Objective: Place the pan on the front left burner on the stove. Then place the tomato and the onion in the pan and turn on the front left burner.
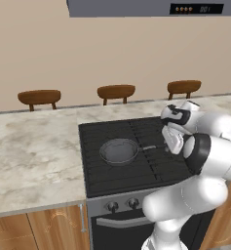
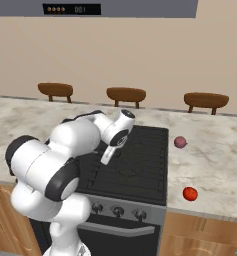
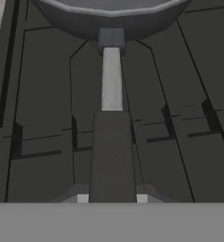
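Gripping pan [image 1: 119,151] handle: end effector [image 3: 112,198] clamped shut around it, pan bowl straight ahead on stove [image 1: 136,171].

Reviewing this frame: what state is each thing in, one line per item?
pan: empty, resting on the stove's left grates.
gripper: shut on the pan handle.
tomato: loose on the counter.
onion: loose on the counter.

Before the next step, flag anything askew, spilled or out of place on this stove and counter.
Nothing stands out. The pan sits flat on the stove, its handle between the gripper's fingertips. The onion and the tomato lie apart on the counter, whole; nothing is spilled.
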Tool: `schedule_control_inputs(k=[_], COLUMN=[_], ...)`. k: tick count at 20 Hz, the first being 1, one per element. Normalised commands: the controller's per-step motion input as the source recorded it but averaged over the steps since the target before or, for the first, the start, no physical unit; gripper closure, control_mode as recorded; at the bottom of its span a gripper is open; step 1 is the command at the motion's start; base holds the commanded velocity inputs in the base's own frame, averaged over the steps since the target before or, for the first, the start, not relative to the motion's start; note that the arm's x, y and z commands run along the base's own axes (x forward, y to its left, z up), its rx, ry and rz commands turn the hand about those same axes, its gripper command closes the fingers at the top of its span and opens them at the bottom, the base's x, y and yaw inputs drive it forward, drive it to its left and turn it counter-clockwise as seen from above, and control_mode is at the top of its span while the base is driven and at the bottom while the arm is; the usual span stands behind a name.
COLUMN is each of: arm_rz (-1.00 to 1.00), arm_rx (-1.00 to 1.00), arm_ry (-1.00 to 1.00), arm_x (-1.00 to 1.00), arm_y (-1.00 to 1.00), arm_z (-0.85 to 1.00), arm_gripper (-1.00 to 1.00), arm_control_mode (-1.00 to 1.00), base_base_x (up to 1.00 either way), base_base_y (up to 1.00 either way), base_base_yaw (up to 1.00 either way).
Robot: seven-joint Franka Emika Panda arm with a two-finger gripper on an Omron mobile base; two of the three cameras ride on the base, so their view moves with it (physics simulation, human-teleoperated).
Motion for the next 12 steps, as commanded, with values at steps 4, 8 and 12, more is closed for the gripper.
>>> schedule_control_inputs(k=[4, 8, 12], arm_rz=[0.0, 0.0, 0.0], arm_rx=[0.0, -0.01, -0.01], arm_ry=[0.0, 0.0, 0.0], arm_x=[0.14, 0.11, -0.05], arm_y=[0.06, 0.07, 0.0], arm_z=[-0.16, -0.13, -0.02], arm_gripper=[1.0, 1.0, 1.0], arm_control_mode=[-1.0, -1.0, -1.0], base_base_x=[0.0, 0.0, 0.0], base_base_y=[0.0, 0.0, 0.0], base_base_yaw=[0.0, 0.0, 0.0])
